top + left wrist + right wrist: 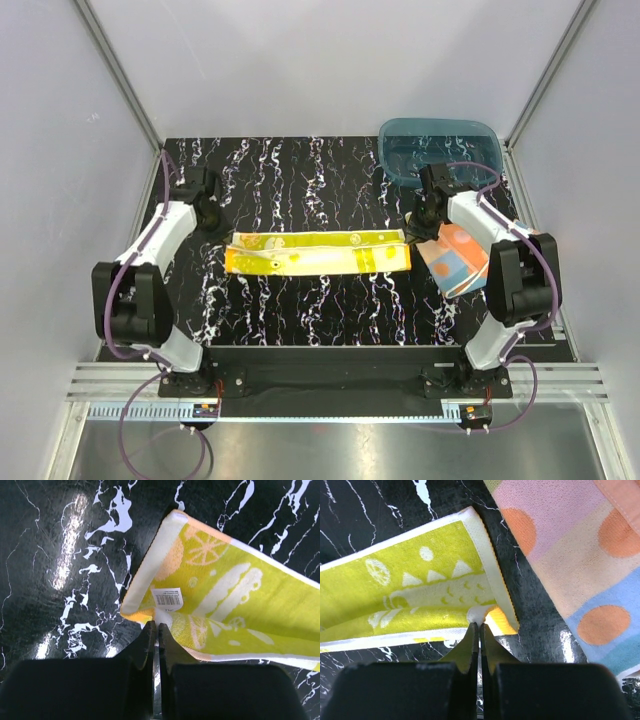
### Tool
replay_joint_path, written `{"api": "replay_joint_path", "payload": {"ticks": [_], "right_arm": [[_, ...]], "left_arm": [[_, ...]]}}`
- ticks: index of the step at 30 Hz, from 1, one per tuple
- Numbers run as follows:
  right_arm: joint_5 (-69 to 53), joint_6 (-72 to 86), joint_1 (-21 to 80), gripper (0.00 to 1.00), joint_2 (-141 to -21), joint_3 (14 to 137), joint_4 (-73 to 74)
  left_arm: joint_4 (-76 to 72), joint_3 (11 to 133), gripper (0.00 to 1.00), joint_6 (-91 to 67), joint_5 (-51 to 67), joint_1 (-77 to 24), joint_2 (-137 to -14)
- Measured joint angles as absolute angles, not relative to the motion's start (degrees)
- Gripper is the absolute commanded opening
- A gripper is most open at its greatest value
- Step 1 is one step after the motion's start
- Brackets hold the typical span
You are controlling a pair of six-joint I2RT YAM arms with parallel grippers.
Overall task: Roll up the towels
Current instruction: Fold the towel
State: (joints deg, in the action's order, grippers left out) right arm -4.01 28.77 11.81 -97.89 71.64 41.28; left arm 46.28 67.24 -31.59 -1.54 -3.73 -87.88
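Fingers (144, 647) of the left gripper (155, 626) are pressed tight together, tips right on the near corner of the yellow towel (318, 253), and a pinch of white hem looks caught between them. Same story on the other side: the right gripper (479, 626) has its fingers (466, 650) fully closed at the opposite end, with a bit of the towel's white and orange corner drawn up into the tips. From above, that towel lies folded into a long narrow strip across the middle of the black marbled table (300, 180), stretched between the two grippers. A barcode label (167, 598) shows near its left end, where the short edge curls over. The polka-dot towel (452, 262), pink and pale blue blocks with orange dots, lies flat just right of the strip, partly under the right arm. At the far right corner sits the teal tub (420, 140).
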Motion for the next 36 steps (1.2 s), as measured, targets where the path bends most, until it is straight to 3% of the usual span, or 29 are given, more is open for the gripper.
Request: {"api": "replay_joint_path", "payload": {"ticks": [21,23,25,26,28,30,33,36], "right_arm": [[-4.1,26.9,10.3,0.00,-109.7,80.3,40.8],[-4.1,26.8,10.0,0.10,-111.2,81.6,40.8],[-4.1,26.9,9.9,0.28,-113.0,83.1,40.8],[-4.1,26.9,9.8,0.43,-113.9,83.8,40.9],[-4.1,26.7,9.6,0.45,-115.6,85.4,41.3],[-4.1,26.6,9.3,0.52,-117.0,87.2,42.0],[-4.0,26.5,8.6,0.71,-117.9,90.3,43.6],[-3.9,26.1,8.2,0.79,-117.7,93.8,45.1]], "left_arm": [[44.9,79.0,0.00,-30.6,-3.4,-3.7,-104.1],[44.9,80.2,0.00,-30.5,-3.5,-3.7,-105.7],[45.0,81.3,0.04,-30.5,-3.6,-3.7,-107.6],[45.2,81.8,0.09,-30.5,-3.7,-3.7,-108.3],[45.7,83.3,0.30,-30.2,-3.9,-3.7,-110.1],[46.6,85.1,0.39,-30.2,-4.4,-3.7,-111.6],[47.4,87.3,0.48,-30.3,-5.1,-3.7,-112.2],[48.4,89.3,0.56,-30.0,-5.5,-3.7,-112.0]]}}
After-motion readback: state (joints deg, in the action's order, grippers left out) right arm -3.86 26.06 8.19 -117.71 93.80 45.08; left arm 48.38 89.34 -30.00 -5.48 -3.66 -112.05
